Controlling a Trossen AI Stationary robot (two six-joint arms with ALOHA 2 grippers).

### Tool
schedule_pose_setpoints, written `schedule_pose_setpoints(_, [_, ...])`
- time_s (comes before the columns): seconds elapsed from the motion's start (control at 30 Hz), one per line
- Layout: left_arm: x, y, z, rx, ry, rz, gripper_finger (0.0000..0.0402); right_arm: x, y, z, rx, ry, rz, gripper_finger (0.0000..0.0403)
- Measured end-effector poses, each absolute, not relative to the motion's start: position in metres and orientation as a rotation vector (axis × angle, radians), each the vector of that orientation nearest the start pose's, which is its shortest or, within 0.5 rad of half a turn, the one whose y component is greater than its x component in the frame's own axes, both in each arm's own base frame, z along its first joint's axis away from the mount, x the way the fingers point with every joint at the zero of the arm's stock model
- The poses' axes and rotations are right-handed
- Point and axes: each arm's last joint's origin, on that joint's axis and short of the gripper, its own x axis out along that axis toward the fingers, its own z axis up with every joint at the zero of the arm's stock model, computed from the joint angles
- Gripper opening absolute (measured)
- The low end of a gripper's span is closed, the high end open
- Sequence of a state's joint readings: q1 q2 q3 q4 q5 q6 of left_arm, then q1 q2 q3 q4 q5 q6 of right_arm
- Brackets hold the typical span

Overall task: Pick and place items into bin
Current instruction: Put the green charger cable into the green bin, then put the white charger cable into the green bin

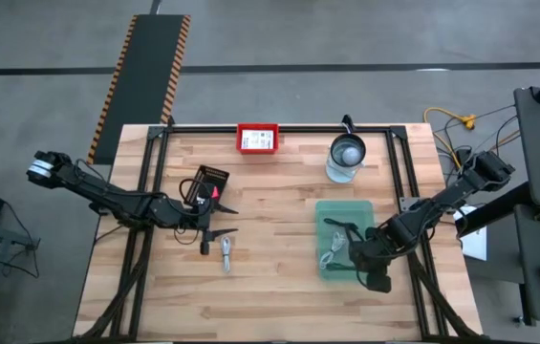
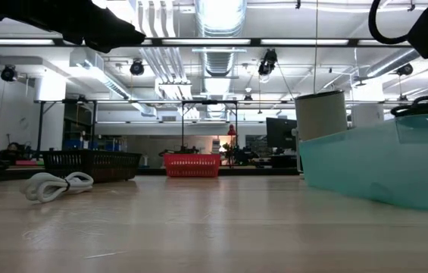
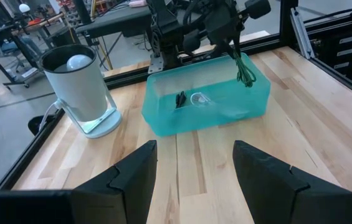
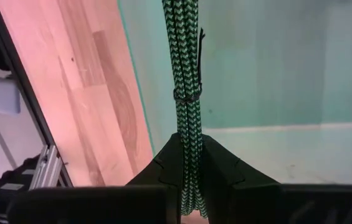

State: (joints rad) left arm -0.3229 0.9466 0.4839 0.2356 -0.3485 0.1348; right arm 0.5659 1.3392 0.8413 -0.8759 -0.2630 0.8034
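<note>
right gripper (image 4: 188, 155): clamped on green braided cable (image 4: 185, 74), dangling it over teal bin (image 3: 250, 99) so it falls inside when let go | left gripper (image 3: 194, 177): jaws apart, empty, waiting mid-table | left over: white coiled cable (image 2: 54, 184) on table (image 1: 279, 287)

The bundled cord (image 4: 185, 81) pinched between the right gripper's (image 4: 187, 163) black fingers is green, woven in a fine dark chevron pattern, and bound by a thin black band. Below it, the bin (image 1: 325, 212) is translucent teal. The table (image 1: 270, 287) shows pale, light-brown wood planks with a darker grain, framed in black rails. Ahead of the left gripper's (image 3: 194, 174) matte black fingers stands a white-grey canister (image 3: 79, 84) with a white base. Farther off on the table sits a red basket (image 1: 258, 139); nearer the left gripper lies a white coiled cable (image 2: 56, 184).
</note>
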Motion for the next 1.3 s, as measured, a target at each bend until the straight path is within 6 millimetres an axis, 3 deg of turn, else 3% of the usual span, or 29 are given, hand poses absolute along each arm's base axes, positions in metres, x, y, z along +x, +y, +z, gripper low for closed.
schedule_pose_setpoints(0.3, [0.197, -0.055, 0.241, 0.208, 0.214, 0.011, 0.0194, 0.188, 0.128, 0.204, 0.486, 1.518, 0.086, 0.0027])
schedule_pose_setpoints(0.67, [0.197, -0.056, 0.242, 0.204, 0.2, 0.012, 0.0194, 0.188, 0.128, 0.204, 0.53, 1.524, 0.044, 0.0116])
schedule_pose_setpoints(0.83, [0.197, -0.056, 0.242, 0.204, 0.2, 0.012, 0.0194, 0.189, 0.128, 0.204, 0.534, 1.518, 0.042, 0.0138])
schedule_pose_setpoints(1.3, [0.197, -0.055, 0.241, 0.204, 0.211, 0.012, 0.0194, 0.199, 0.127, 0.205, 0.504, 1.314, -0.095, 0.013])
